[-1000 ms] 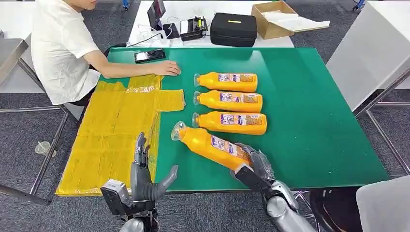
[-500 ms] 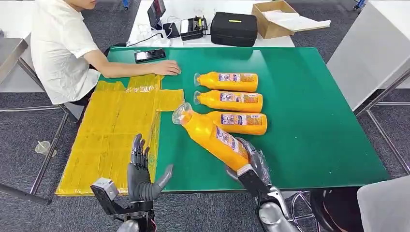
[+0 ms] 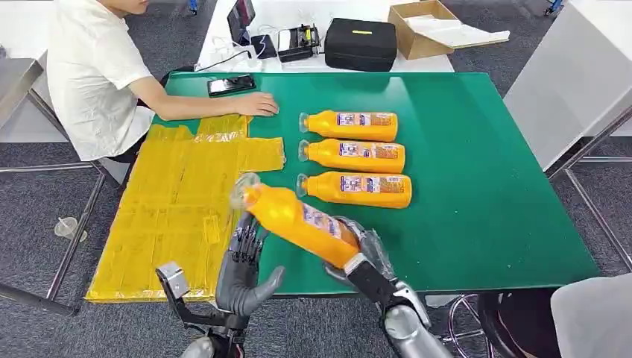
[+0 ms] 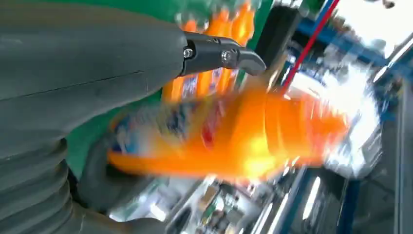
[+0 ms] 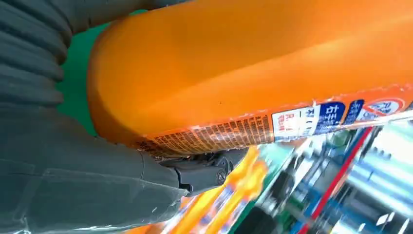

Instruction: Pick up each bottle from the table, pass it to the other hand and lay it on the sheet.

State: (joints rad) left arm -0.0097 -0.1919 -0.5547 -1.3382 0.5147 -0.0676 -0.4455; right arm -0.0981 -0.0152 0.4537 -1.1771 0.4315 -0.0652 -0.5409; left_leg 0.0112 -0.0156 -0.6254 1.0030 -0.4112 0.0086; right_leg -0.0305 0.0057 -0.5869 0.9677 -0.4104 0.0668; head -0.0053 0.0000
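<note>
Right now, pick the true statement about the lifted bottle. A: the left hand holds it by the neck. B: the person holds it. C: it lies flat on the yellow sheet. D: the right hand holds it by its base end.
D: the right hand grips the base end of the bottle, while the left hand is open near the neck.

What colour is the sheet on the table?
Yellow; the sheet shows best in the head view, on the green table.

We are swinging the held bottle leftward off the table in our right hand, our open left hand is near its neck.
</note>
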